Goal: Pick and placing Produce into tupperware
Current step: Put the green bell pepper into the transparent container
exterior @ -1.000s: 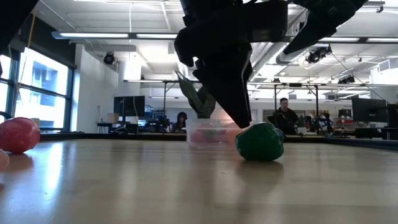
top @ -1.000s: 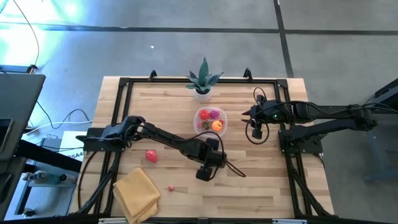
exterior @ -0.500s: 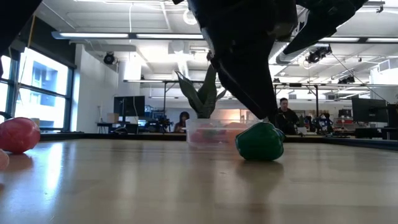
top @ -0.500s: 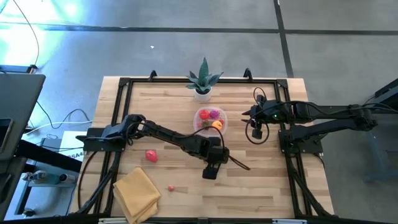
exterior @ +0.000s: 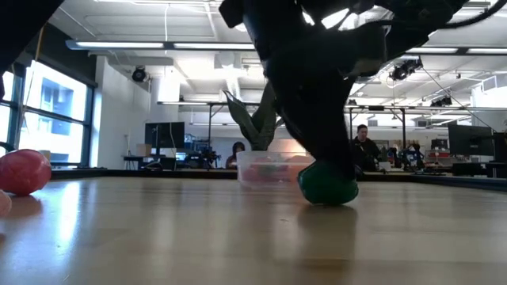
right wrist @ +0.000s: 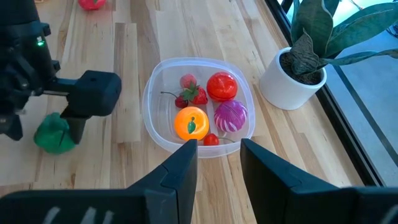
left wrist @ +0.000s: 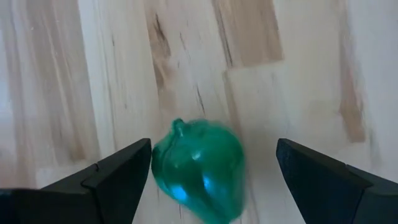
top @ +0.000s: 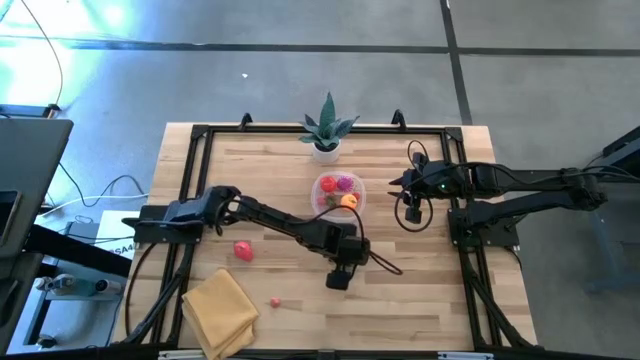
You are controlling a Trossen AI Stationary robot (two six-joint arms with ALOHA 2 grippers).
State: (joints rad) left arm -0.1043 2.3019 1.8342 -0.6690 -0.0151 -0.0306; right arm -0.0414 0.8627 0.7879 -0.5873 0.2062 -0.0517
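Left gripper (left wrist: 211,180) wide open astride green toy pepper (left wrist: 200,169) on table (top: 420,300), near tupperware (right wrist: 155,93) holding orange (right wrist: 191,122), red, purple produce; right gripper (right wrist: 217,163) beside tupperware, fingers apart, empty; no readable writing

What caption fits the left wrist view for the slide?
Left gripper, jaws open, straddling a green toy pepper on the wooden table, no contact yet.

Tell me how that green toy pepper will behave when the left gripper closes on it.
The green toy pepper looks glossy and rounded, so it may slip or roll sideways. It seems a light plastic toy, probably stiff. The left gripper stands open on either side of it, not touching.
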